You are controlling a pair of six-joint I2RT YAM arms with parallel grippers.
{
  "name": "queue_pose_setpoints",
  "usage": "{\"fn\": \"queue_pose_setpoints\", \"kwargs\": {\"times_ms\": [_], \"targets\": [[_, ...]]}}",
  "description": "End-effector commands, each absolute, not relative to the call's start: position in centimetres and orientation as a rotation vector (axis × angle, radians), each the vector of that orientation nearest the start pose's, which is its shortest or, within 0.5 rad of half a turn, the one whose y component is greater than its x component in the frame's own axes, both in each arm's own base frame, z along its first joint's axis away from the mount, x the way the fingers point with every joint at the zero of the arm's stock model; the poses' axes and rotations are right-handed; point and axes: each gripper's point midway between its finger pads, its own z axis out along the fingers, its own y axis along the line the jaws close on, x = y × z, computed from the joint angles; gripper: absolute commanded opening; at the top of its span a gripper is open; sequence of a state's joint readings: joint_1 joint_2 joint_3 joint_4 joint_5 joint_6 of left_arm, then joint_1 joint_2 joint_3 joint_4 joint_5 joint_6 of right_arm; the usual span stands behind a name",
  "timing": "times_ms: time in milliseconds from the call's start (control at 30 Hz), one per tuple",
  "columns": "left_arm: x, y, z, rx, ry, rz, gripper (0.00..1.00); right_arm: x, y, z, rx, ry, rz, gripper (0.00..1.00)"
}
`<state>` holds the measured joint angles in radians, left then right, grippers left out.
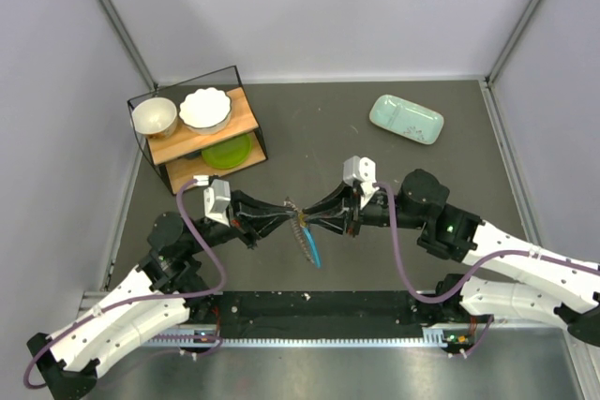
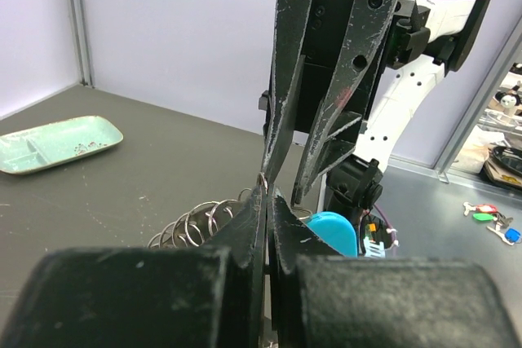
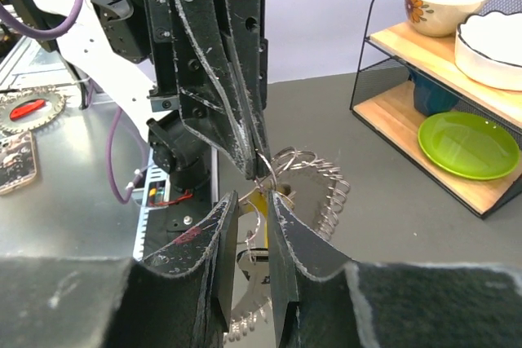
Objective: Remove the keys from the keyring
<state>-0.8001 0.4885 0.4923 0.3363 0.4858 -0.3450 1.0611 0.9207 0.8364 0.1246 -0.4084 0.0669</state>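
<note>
keyring (image 1: 299, 224), blue-covered key (image 1: 314, 253) dangling below, pinched by left gripper (image 1: 284, 215), right gripper (image 1: 317, 218) still part open around it.

Two hands (image 1: 278, 216) (image 1: 319, 214), one keyring (image 3: 322, 181), one blue key (image 1: 312, 252), two bowls (image 1: 154, 116) (image 1: 204, 108), one plate (image 1: 226, 151), one rack (image 1: 249, 121), one tray (image 1: 424, 125)

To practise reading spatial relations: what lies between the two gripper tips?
The coiled-wire keyring, with a blue-covered key trailing off it, fills the gap between the left gripper and right gripper; the top view shows it.
</note>
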Motion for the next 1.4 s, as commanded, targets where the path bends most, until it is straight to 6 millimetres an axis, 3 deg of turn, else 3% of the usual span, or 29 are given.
{"fn": "queue_pose_setpoints", "kwargs": {"times_ms": [0, 700, 800, 933, 1067, 1100, 1133, 1167, 1233, 1267, 1300, 1367], "targets": [[9.8, -24.1, 37.3, 0.746, 1.026, -1.281, 0.0, 11.8, 32.7, 36.3, -1.015, 1.191, 1.14, 0.22], [9.5, -24.1, 37.7, 0.75, 1.01, -1.29, 0.0, 10.9, 34.0, 35.1, -1.067, 1.195, 1.237, 0.22], [9.5, -24.0, 37.7, 0.749, 1.007, -1.288, 0.0, 10.9, 34.3, 34.8, -1.075, 1.207, 1.245, 0.2], [9.5, -24.0, 37.7, 0.744, 1.004, -1.289, 0.0, 10.7, 34.5, 34.8, -1.088, 1.197, 1.257, 0.0], [9.6, -23.9, 37.8, 0.744, 1.01, -1.271, 0.0, 11.5, 34.4, 34.1, -1.071, 1.244, 1.22, 0.0], [10.4, -23.8, 36.8, 0.731, 1.091, -1.24, 0.0, 11.8, 34.3, 33.9, -1.081, 1.25, 1.196, 0.0], [10.9, -23.7, 36.3, 0.726, 1.146, -1.205, 0.06, 12.3, 33.9, 33.8, -1.084, 1.266, 1.167, 0.0], [11.2, -23.1, 37.3, 0.724, 1.146, -1.157, 0.16, 12.7, 33.6, 34.2, -1.089, 1.274, 1.141, 0.0], [11.8, -22.5, 36.2, 0.719, 1.224, -1.095, 0.39, 12.8, 32.8, 32.8, -1.166, 1.329, 1.09, 0.0], [11.8, -22.2, 36.5, 0.727, 1.21, -1.069, 0.45, 13.1, 32.4, 33.6, -1.178, 1.323, 1.071, 0.0], [11.8, -22.0, 36.1, 0.729, 1.229, -1.055, 0.48, 12.9, 31.8, 32.1, -1.251, 1.377, 1.036, 0.0], [11.9, -21.7, 35.9, 0.732, 1.252, -1.039, 0.51, 12.6, 31.8, 32.6, -1.336, 1.386, 1.02, 0.0]]}}
